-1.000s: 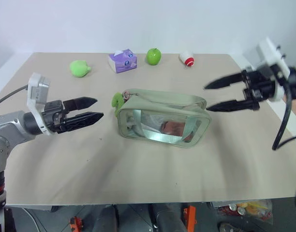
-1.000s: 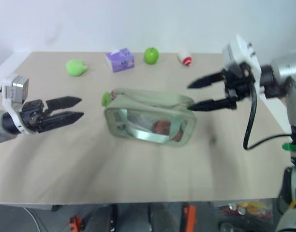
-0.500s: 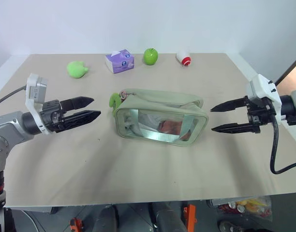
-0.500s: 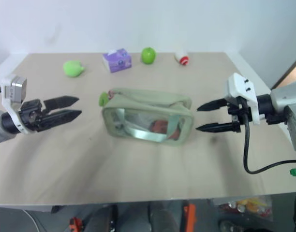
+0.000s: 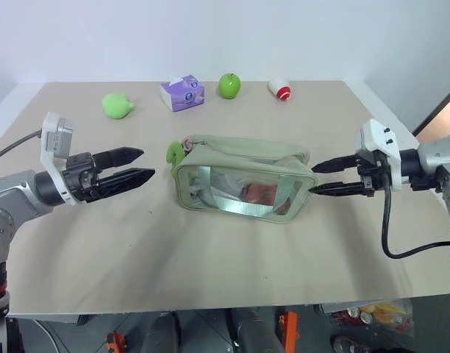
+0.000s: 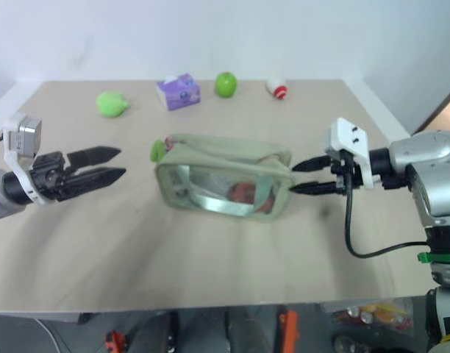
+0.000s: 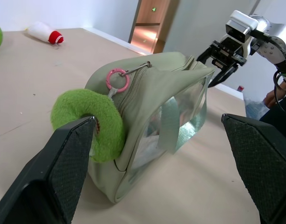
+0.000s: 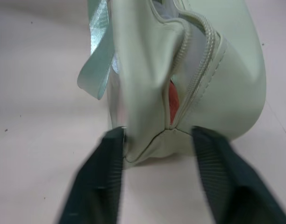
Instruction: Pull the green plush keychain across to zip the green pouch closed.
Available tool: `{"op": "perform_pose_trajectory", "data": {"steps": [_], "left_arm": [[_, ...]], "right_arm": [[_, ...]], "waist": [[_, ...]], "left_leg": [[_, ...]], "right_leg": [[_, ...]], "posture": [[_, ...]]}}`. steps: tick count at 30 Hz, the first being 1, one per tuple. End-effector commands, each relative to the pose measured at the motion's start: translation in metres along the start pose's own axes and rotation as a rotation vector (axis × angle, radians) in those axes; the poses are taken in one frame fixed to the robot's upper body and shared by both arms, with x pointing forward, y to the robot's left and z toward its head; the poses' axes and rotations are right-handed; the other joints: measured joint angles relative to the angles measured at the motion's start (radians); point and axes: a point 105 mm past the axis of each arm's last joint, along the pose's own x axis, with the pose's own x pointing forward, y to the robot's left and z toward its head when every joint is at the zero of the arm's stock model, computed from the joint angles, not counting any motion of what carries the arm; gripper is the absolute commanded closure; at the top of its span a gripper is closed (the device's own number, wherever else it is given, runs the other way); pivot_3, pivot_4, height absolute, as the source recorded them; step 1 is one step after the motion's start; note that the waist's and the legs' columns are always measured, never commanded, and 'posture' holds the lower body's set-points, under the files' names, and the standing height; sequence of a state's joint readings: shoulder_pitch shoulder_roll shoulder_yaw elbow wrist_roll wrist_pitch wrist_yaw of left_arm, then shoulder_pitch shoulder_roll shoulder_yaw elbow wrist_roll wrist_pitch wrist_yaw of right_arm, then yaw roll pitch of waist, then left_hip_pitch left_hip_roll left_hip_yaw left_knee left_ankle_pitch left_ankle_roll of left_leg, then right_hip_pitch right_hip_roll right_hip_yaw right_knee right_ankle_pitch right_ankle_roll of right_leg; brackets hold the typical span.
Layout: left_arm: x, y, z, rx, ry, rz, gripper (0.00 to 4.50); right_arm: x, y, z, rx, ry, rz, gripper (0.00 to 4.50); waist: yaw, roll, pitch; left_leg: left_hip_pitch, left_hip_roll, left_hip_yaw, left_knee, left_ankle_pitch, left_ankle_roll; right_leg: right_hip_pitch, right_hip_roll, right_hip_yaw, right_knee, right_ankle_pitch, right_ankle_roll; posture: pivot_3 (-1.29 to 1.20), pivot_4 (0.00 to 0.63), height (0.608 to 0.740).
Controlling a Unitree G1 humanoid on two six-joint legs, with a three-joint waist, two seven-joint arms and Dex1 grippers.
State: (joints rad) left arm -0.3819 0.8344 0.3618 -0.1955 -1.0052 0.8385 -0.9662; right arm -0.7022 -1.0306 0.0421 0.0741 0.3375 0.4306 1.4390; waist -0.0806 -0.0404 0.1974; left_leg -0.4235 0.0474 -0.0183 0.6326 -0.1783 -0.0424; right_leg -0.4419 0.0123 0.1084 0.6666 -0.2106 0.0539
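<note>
I've brought the right gripper [image 5: 312, 179] down and in from well off the pouch's right end — its jaws have narrowed and now straddle that end of the green pouch [image 5: 243, 180], fingertips flanking the corner seam, not yet clamped as far as I can tell. That should anchor the bag. The left gripper [image 5: 148, 163] hasn't moved, jaws wide and empty, well short of the green plush keychain [image 5: 177, 153], which hangs at the pouch's left end on its pink ring [image 7: 117, 79]. The zipper [image 8: 196, 81] gapes open — no pulling has begun.
</note>
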Motion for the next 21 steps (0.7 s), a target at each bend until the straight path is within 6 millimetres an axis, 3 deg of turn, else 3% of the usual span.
{"op": "perform_pose_trajectory", "data": {"steps": [1, 3, 14, 21], "left_arm": [[-0.006, -0.001, 0.009, 0.03, -0.022, 0.019, 0.0], [-0.007, 0.002, 0.007, 0.021, -0.025, 0.033, 0.0], [-0.015, 0.021, 0.002, -0.05, -0.06, 0.098, 0.0], [-0.009, 0.039, -0.02, -0.086, 0.019, 0.158, 0.0]], "right_arm": [[-0.005, -0.003, 0.013, -0.04, -0.023, -0.011, 3.79], [-0.005, -0.004, 0.015, -0.039, -0.029, -0.011, 4.47], [-0.001, -0.001, 0.016, -0.038, -0.034, -0.006, 4.49], [0.003, 0.0, 0.015, -0.04, -0.035, -0.008, 4.49]], "waist": [[0.0, 0.0, 0.0], [0.0, 0.0, 0.0], [0.0, 0.0, 0.0], [0.0, 0.0, 0.0]], "left_leg": [[0.0, 0.0, 0.0, 0.0, 0.0, 0.0], [0.0, 0.0, 0.0, 0.0, 0.0, 0.0], [0.0, 0.0, 0.0, 0.0, 0.0, 0.0], [0.0, 0.0, 0.0, 0.0, 0.0, 0.0]], "right_leg": [[0.0, 0.0, 0.0, 0.0, 0.0, 0.0], [0.0, 0.0, 0.0, 0.0, 0.0, 0.0], [0.0, 0.0, 0.0, 0.0, 0.0, 0.0], [0.0, 0.0, 0.0, 0.0, 0.0, 0.0]], "posture": [[0.0, 0.15, 0.74], [0.0, 0.15, 0.74], [0.0, 0.15, 0.74], [0.0, 0.15, 0.74]]}}
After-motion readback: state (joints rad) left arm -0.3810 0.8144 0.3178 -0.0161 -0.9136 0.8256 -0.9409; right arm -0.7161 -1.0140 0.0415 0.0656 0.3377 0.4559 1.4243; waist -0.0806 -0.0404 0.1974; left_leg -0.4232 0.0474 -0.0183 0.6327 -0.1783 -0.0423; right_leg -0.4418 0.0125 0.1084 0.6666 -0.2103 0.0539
